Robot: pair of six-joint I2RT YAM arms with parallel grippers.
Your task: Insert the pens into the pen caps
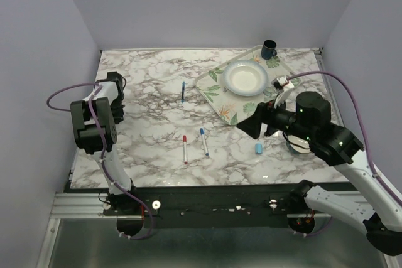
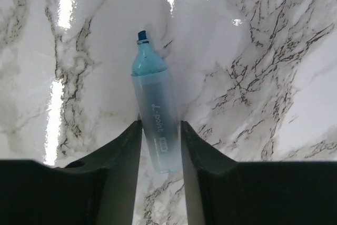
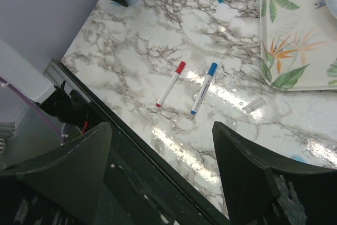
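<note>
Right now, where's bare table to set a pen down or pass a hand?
Free: back-left marble between left arm and dark pen; middle, between left arm and red pen; near strip in front of blue pen. Crowded: right side, with tray, cap, right arm. Left edge: left gripper grips light blue pen.

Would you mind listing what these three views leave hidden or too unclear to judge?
Top view: the left hand and light blue pen, hidden beneath the left arm.
Left wrist view: fingers flank the pen; firm grip unclear.
Right wrist view: a pale piece by the tray, too faint to name.
Top view: the mug's inside, too small and dark.
</note>
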